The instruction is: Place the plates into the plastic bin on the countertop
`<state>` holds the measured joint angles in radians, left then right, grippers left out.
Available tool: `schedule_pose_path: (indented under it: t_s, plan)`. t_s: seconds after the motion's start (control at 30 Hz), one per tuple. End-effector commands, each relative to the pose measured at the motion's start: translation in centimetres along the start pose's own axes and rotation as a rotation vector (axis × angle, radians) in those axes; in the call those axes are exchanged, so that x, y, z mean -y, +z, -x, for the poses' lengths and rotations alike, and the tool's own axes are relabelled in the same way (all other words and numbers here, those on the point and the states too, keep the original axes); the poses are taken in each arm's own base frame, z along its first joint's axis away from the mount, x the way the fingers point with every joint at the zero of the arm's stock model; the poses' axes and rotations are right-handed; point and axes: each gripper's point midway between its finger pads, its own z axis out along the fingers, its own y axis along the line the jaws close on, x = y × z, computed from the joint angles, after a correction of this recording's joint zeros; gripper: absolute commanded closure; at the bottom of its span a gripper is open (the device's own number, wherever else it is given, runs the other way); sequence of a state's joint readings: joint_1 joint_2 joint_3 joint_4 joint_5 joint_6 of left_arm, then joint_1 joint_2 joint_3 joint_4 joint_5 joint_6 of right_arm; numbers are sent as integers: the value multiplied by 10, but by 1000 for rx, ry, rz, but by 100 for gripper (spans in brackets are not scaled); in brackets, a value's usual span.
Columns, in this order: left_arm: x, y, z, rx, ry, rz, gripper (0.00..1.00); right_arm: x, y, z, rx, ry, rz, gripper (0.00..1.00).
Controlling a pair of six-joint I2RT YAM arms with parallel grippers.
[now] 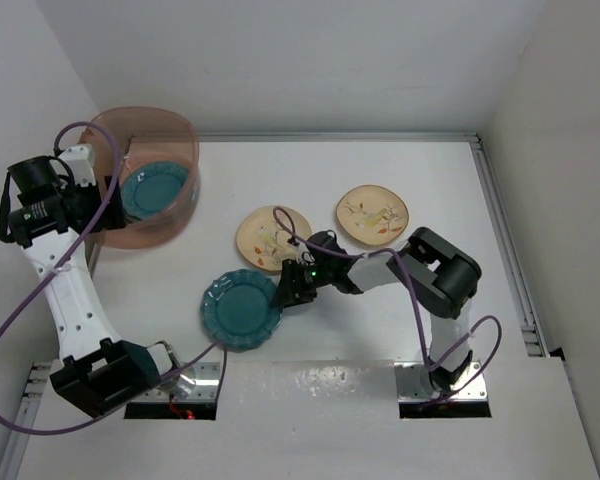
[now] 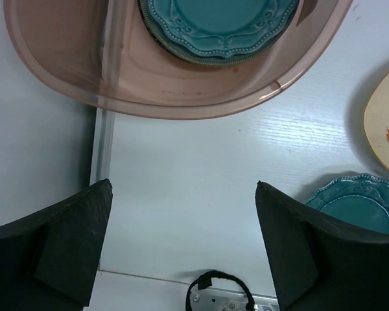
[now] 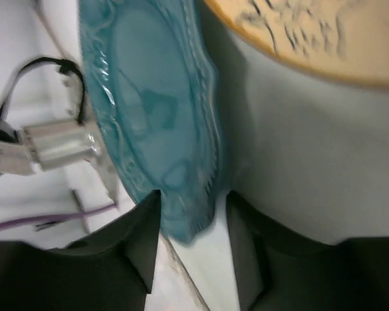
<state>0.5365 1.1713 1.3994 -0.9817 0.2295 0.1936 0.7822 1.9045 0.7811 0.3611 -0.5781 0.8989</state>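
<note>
Right gripper [image 3: 193, 197] straddles the rim of the teal scalloped plate [image 3: 149, 116] for lifting; I cannot tell whether it is clamped. Left gripper [image 2: 183, 188] gapes, empty.

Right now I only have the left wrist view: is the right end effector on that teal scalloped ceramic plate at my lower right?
Observer: Yes. In the right wrist view the right end effector has a finger on either side of the rim of the teal scalloped ceramic plate. I can't tell if it is clamped.
Operator: I see one cream plate edge. How many are outside the bin?
Observer: Three in the top view, all outside the translucent pink plastic bin. They are that teal one and two round cream-orange ceramic plates, one next to the right wrist and one further right.
</note>
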Motion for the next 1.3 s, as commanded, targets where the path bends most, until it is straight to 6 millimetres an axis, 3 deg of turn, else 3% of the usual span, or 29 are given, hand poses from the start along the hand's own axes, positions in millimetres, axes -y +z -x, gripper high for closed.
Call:
schedule_pose_path:
  t_s: [0.0, 0.13, 0.17, 0.27, 0.37, 0.4, 0.43, 0.53, 0.57, 0.6, 0.63, 0.67, 0.73, 0.8, 0.83, 0.9, 0.97, 1.03, 1.1, 1.13, 1.2, 1.23, 1.27]
  plan:
    - [7, -9, -1, 18, 16, -27, 9, 7, 26, 3, 62, 46, 36, 56]
    - [17, -9, -3, 14, 11, -78, 9, 9, 33, 8, 88, 62, 45, 88]
    - [22, -10, -2, 24, 22, -110, 9, 9, 34, 11, 88, 62, 49, 100]
    - [47, -5, 2, 25, 73, -231, 7, 0, 21, 30, 113, 54, 89, 100]
    - [80, -6, 18, 64, 148, -372, 4, -42, -17, 59, 136, -17, 171, 100]
    - [89, 3, 19, 43, 154, -417, 4, -53, -26, 62, 124, -68, 202, 100]
    - [101, 3, 26, 55, 180, -470, 3, -81, -52, 86, 188, -136, 245, 100]
    - [142, 22, 29, 18, 223, -629, 0, -111, -90, 125, 263, -219, 268, 100]
    - [165, 17, 35, 28, 246, -723, 0, -123, -100, 140, 293, -232, 285, 100]
    - [176, 20, 36, 25, 260, -773, 0, -123, -99, 147, 291, -223, 286, 100]
    - [185, 34, 35, -1, 262, -821, 0, -128, -110, 169, 329, -230, 290, 100]
    - [196, 31, 44, 16, 269, -877, 0, -140, -116, 183, 350, -258, 307, 100]
    - [211, 41, 51, 12, 283, -929, 0, -131, -112, 208, 361, -235, 296, 100]
    - [219, 68, 60, -3, 293, -933, 0, -146, -119, 232, 395, -243, 338, 100]
    - [219, 77, 62, -13, 289, -934, 0, -143, -115, 238, 393, -233, 340, 100]
    - [227, 94, 57, -49, 261, -988, 0, -154, -121, 256, 427, -246, 368, 100]
    - [235, 100, 53, -68, 251, -1025, 4, -160, -124, 267, 449, -260, 385, 100]
    - [240, 111, 47, -106, 232, -1034, 14, -160, -122, 275, 455, -269, 388, 100]
    - [247, 108, 46, -114, 200, -1097, 28, -159, -119, 280, 459, -267, 384, 100]
    - [246, 109, 48, -115, 177, -1117, 44, -155, -118, 282, 461, -256, 378, 100]
    - [246, 107, 51, -117, 148, -1140, 64, -147, -111, 286, 466, -236, 359, 100]
    - [246, 110, 49, -127, 143, -1141, 81, -145, -109, 286, 468, -228, 351, 100]
    - [241, 110, 55, -115, 132, -1130, 87, -139, -107, 288, 471, -212, 341, 100]
